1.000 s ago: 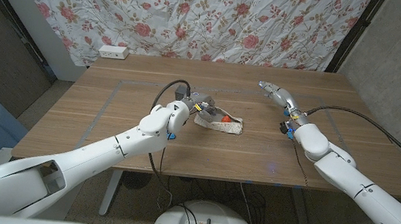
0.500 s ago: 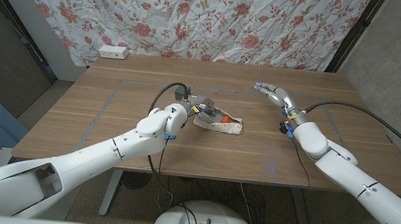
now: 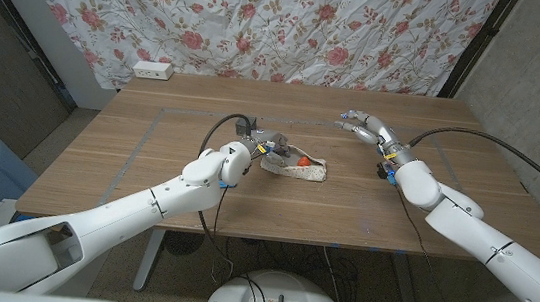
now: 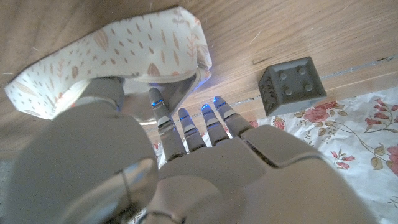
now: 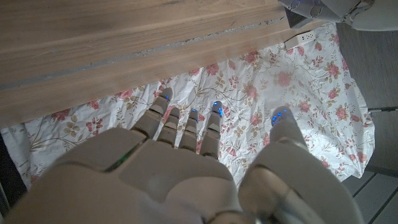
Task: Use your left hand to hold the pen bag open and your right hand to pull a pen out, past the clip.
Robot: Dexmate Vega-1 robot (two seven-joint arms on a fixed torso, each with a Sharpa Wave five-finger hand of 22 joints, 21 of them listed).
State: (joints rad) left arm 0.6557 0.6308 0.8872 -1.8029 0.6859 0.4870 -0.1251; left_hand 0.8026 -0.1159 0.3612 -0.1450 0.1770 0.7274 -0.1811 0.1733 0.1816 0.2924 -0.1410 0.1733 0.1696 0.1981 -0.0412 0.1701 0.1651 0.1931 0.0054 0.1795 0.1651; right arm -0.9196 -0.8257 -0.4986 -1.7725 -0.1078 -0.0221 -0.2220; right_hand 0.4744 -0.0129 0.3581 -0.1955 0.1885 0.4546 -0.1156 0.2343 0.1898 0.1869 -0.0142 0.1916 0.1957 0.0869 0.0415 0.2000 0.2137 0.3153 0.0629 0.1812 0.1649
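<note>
your left hand (image 3: 269, 141) is at the near-left end of the pen bag (image 3: 300, 167), which lies near the middle of the wooden table (image 3: 147, 173) with something orange-red (image 3: 303, 160) showing at its mouth; in the left wrist view the thumb (image 4: 102, 99) presses on the patterned fabric (image 4: 118, 56) while the other fingers (image 4: 186, 127) reach beside it, so it holds the bag's edge. your right hand (image 3: 361, 126) hovers well apart to the bag's right, fingers spread and empty, with the floral curtain (image 5: 249, 93) beyond its fingertips.
</note>
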